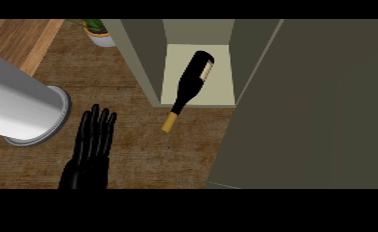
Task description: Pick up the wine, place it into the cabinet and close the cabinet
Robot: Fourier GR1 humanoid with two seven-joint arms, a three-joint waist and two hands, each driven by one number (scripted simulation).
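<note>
The wine bottle (192, 81) is dark with a pale label and a yellow cap. It lies on its side with its body on the cabinet's pale shelf (218, 83) and its neck sticking out over the front edge above the counter. The cabinet (140, 56) is grey-green and open; its door (310, 106) fills the right side of the view. My left hand (92, 146) shows at the lower left, black, fingers straight and together, pointing up, apart from the bottle. No right hand is visible.
A large grey cylinder (29, 111) comes in from the left edge next to my left hand. A potted plant (98, 32) stands at the top left beside the cabinet. The brown wooden counter (155, 141) spreads below the cabinet.
</note>
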